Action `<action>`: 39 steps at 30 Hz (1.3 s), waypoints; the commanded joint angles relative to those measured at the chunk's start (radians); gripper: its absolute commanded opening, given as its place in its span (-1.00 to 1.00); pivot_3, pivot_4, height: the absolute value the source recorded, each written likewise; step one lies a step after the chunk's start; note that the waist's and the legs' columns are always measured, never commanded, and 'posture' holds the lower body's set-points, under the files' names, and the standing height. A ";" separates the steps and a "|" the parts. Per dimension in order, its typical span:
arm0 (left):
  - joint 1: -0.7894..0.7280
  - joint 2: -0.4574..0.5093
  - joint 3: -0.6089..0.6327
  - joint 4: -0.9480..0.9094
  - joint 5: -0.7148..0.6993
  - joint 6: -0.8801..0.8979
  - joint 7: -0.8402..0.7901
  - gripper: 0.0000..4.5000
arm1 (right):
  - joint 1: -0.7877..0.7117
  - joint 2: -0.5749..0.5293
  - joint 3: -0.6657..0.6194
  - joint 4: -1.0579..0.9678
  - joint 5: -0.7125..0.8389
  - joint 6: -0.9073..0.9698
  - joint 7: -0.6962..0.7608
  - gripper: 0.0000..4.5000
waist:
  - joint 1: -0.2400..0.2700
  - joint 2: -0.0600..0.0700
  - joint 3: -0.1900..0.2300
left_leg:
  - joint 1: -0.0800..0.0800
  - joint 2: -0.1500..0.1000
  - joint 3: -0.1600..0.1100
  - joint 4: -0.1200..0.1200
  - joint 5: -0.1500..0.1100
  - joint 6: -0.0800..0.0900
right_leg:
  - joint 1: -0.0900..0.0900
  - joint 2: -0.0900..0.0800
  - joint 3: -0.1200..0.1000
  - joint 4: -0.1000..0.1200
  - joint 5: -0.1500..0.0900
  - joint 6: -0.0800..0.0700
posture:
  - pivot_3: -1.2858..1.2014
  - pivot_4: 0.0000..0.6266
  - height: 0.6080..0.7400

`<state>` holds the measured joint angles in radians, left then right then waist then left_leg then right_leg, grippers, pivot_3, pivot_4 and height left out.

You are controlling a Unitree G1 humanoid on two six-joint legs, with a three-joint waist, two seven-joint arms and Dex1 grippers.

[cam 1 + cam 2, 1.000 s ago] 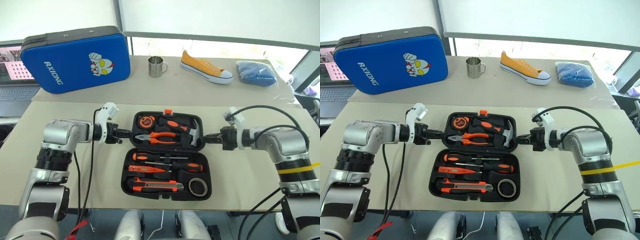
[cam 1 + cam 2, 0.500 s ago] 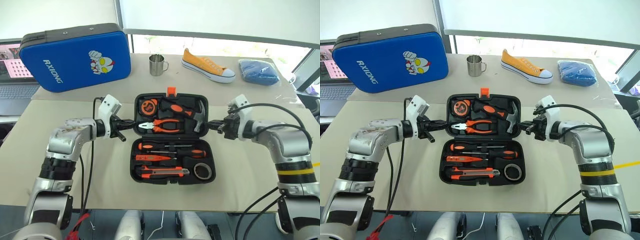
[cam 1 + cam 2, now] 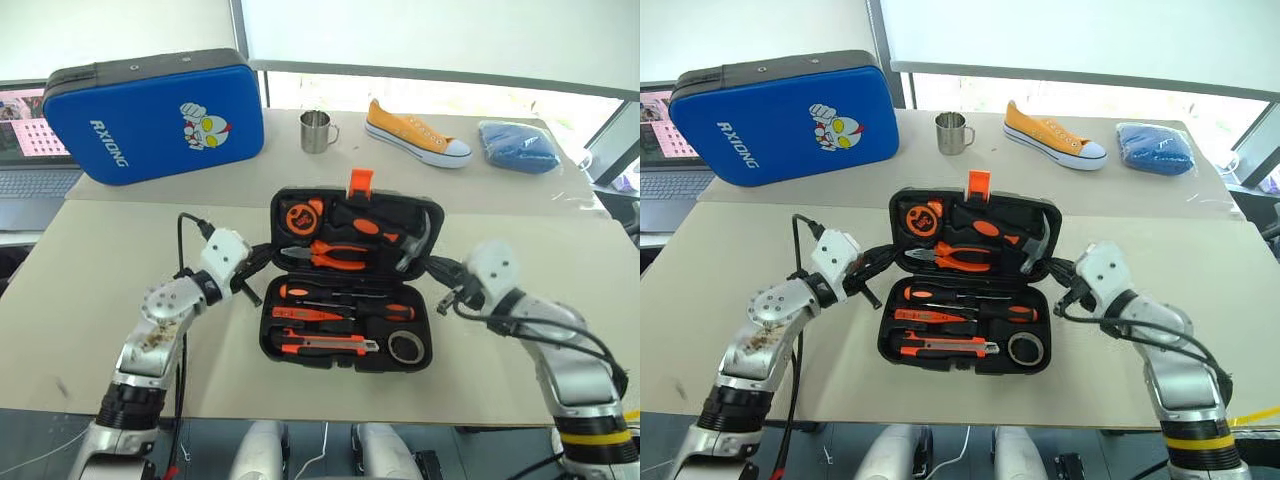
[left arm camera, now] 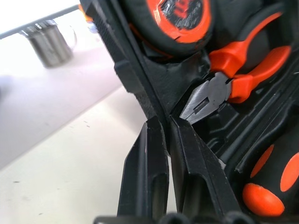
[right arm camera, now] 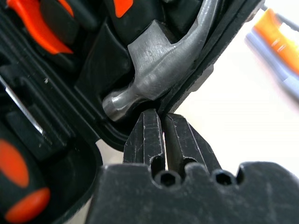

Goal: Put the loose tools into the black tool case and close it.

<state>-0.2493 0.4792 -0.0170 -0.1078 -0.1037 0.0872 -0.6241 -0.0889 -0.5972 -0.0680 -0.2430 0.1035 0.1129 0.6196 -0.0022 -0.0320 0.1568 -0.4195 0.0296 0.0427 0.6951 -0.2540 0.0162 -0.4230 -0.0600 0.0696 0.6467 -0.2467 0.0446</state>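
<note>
The black tool case (image 3: 342, 358) lies open at the middle of the table, its lid (image 3: 352, 200) tilted up, orange latch (image 3: 360, 182) on top. In the lower half rest two long screwdrivers (image 3: 345, 295), a slim orange screwdriver (image 3: 305, 322), a utility knife (image 3: 320, 344) and a dark tape roll (image 3: 404, 347). My left gripper (image 3: 262, 255) is shut, its tips against the lid's left edge (image 4: 140, 88). On the other side my right gripper (image 3: 432, 265) is shut too, tips at the lid's right rim beside the hammer head (image 5: 145, 60).
Pliers (image 3: 335, 255), a hammer (image 3: 410, 245) and a tape measure (image 3: 298, 213) sit in the lid. At the back stand a blue case (image 3: 155, 115), a metal cup (image 3: 316, 131), a yellow shoe (image 3: 415, 135), a blue bundle (image 3: 512, 145) and a laptop (image 3: 25, 150).
The lid has risen from lying flat to tilted up. Both wrists have rolled and both forearms now reach up from below, the shut tips staying at the lid's two sides.
</note>
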 commanded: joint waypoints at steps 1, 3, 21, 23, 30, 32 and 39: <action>0.026 0.001 0.034 -0.026 0.052 -0.107 0.066 -1.00 | 0.039 -0.004 0.020 -0.022 -0.065 -0.160 -0.013 -0.99 | -0.004 0.000 0.000 | 0.001 0.000 0.000 0.000 0.000 0.000 | 0.000 0.000 0.000 0.000 0.000 0.000 | 0.03 -0.52 0.98; 0.075 0.008 0.042 -0.018 0.074 -0.162 0.087 -1.00 | 0.075 -0.008 0.022 -0.014 -0.111 -0.245 -0.038 -0.99 | -0.009 0.000 0.000 | 0.004 0.000 0.000 0.000 0.000 0.000 | 0.003 0.001 0.000 0.001 0.000 -0.001 | 0.03 -0.52 0.98; 0.366 0.146 0.250 -0.236 -0.144 0.111 -0.002 0.24 | 0.417 -0.184 -0.076 -0.124 -0.003 -0.458 0.105 0.22 | -0.013 0.000 -0.005 | 0.023 0.004 0.003 -0.010 -0.001 0.000 | 0.018 0.001 0.000 -0.003 -0.004 -0.004 | 0.03 -0.52 0.98; 0.410 0.198 0.304 -0.272 -0.195 0.160 -0.057 0.55 | 0.494 -0.238 -0.121 -0.178 0.078 -0.390 0.171 0.51 | -0.012 0.000 -0.005 | 0.024 0.004 0.003 -0.010 0.000 0.000 | 0.019 0.000 0.000 -0.003 -0.004 -0.004 | 0.03 -0.52 0.98; 0.266 0.351 0.253 -0.130 -0.243 0.249 -0.232 1.00 | 0.755 -0.406 -0.185 -0.351 0.340 -0.158 0.453 0.56 | 0.005 -0.002 -0.005 | 0.029 0.004 0.004 -0.011 0.000 0.000 | 0.024 0.000 0.000 -0.004 -0.007 -0.005 | 0.03 -0.52 0.98; 0.159 0.350 0.197 -0.039 -0.208 0.231 -0.251 0.88 | 0.740 -0.417 -0.151 -0.363 0.317 -0.137 0.470 0.23 | 0.005 -0.003 -0.005 | 0.032 0.004 0.005 -0.011 0.000 0.000 | 0.027 0.000 -0.001 -0.005 -0.008 -0.004 | 0.03 -0.52 0.98; -0.240 0.255 -0.054 0.386 -0.021 -0.028 -0.366 -0.28 | 0.483 -0.376 0.037 -0.323 0.218 -0.053 0.437 -0.82 | 0.010 -0.008 -0.005 | 0.030 0.001 0.012 -0.011 0.000 -0.001 | 0.026 0.002 -0.001 -0.005 -0.007 -0.005 | 0.03 -0.52 0.98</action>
<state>-0.4524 0.7441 -0.0394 0.2091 -0.1619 0.1353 -0.9643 0.4190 -0.9769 -0.0492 -0.5668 0.3359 0.0366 1.0627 0.0073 -0.0402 0.1514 -0.3908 0.0305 0.0549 0.6842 -0.2541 0.0153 -0.3987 -0.0578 0.0695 0.6416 -0.2539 0.0394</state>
